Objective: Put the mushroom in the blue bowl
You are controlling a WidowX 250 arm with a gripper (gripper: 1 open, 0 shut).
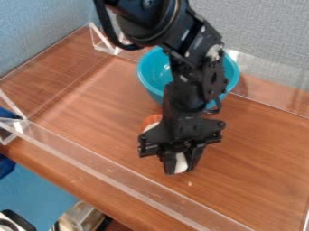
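The mushroom, cream stem with an orange-brown cap peeking out at the left, sits between the black fingers of my gripper, which points straight down over the wooden table, shut on it. The mushroom hangs just above the table surface in the near middle. The blue bowl stands behind the arm, toward the back; the black arm hides much of it. The gripper is nearer the camera than the bowl.
A clear acrylic wall runs around the wooden tabletop, with a low front lip and taller sides at the back and right. A blue object pokes in at the left edge.
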